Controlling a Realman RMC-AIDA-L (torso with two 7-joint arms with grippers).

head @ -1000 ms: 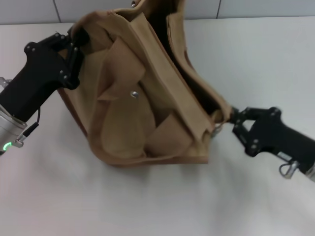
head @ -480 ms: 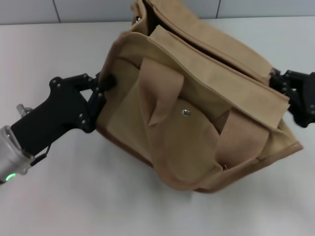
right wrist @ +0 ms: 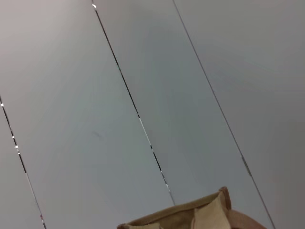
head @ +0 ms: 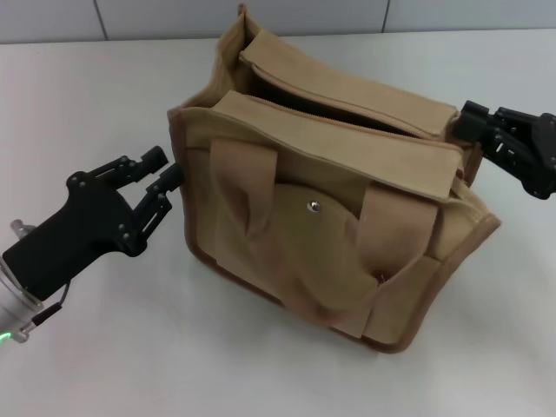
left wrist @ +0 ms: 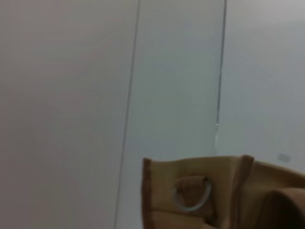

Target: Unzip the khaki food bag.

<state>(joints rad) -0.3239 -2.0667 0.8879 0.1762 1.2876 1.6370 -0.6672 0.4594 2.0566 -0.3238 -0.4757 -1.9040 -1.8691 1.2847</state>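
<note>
The khaki food bag (head: 321,252) stands upright mid-table in the head view, its silver snap (head: 314,206) and wide looped handle facing me. Its top gapes, with a dark slot (head: 347,109) between the zipper edges. My left gripper (head: 163,168) is nearly shut just off the bag's left edge, touching nothing. At the bag's right top corner sits my right gripper (head: 465,122), its tip against the fabric; the zipper pull is hidden there. The left wrist view shows the bag's end (left wrist: 162,191) with a metal ring (left wrist: 190,193). Only a bag corner (right wrist: 200,217) shows in the right wrist view.
The bag rests on a plain white table (head: 104,78). A tiled wall (head: 52,17) runs along the table's far edge. Both wrist views show pale panels with thin seams behind the bag.
The bag has swung round and settled upright. My left gripper has let go of the bag's left corner. The right gripper has risen to the upper right with the bag's end.
</note>
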